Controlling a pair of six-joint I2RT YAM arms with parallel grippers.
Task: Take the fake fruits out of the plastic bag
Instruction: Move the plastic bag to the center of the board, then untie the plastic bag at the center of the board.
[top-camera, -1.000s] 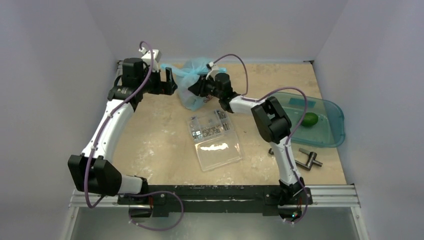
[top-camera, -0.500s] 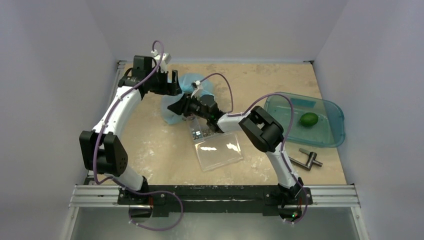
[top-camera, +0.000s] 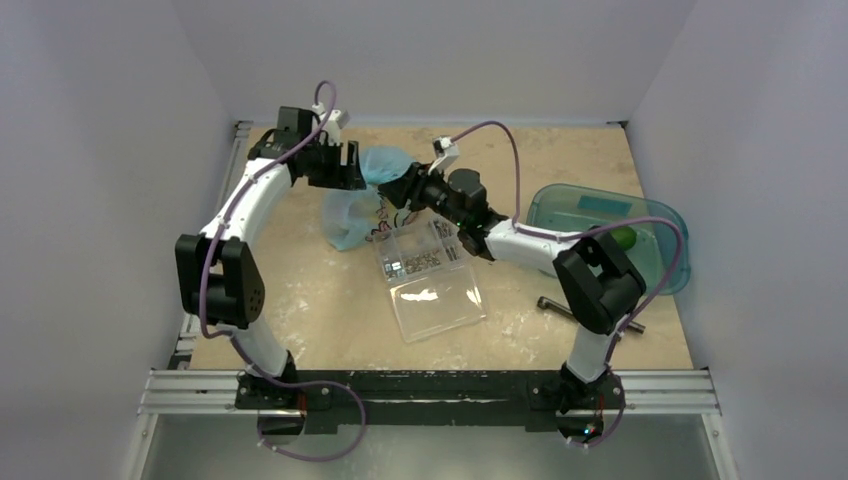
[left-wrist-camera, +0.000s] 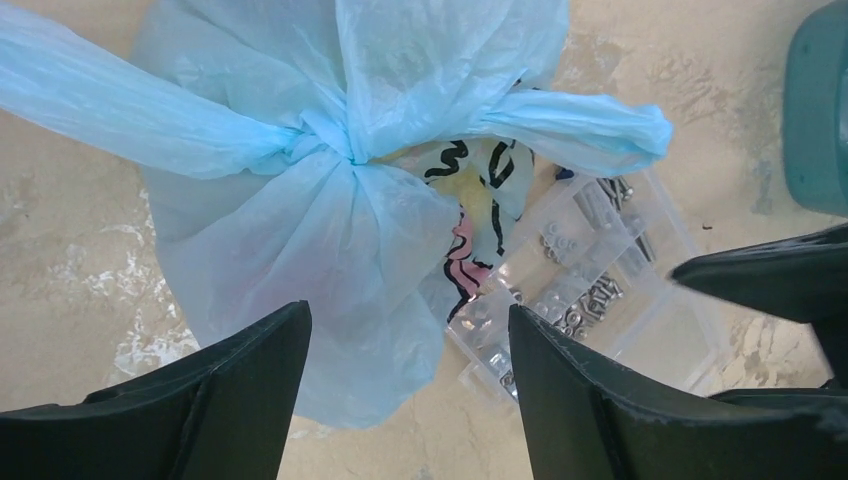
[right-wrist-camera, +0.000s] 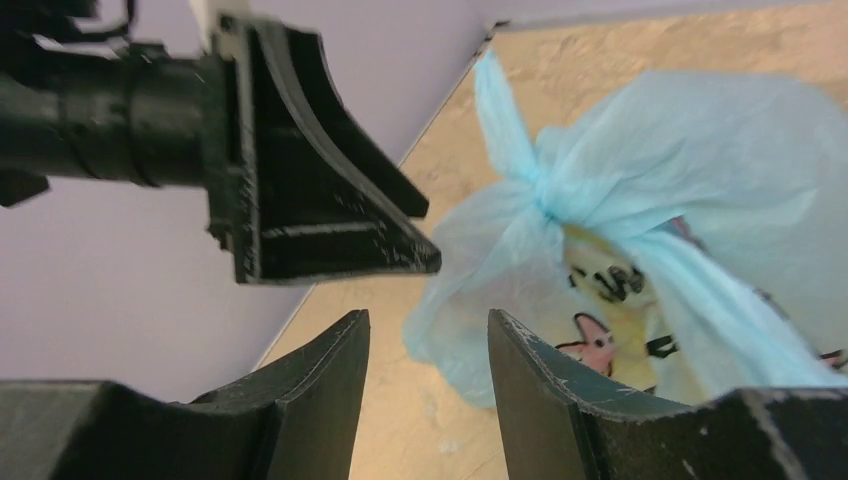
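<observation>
Near the far-left corner of the worktop, the plastic bag (left-wrist-camera: 330, 200) lies knotted beside the clear box (top-camera: 430, 280), with left gripper (left-wrist-camera: 405, 312) and right gripper (right-wrist-camera: 428, 320) both spread apart and empty, so a pinch below the knot may tear the film or drag the box.

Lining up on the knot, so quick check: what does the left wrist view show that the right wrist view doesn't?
Only left wrist: the clear box of small parts beside the bag, and a tray edge. Only right wrist: the wall behind. Both: the bag, knotted shut with its black-and-pink print showing, plus the left fingers and right fingers, all open.
</observation>
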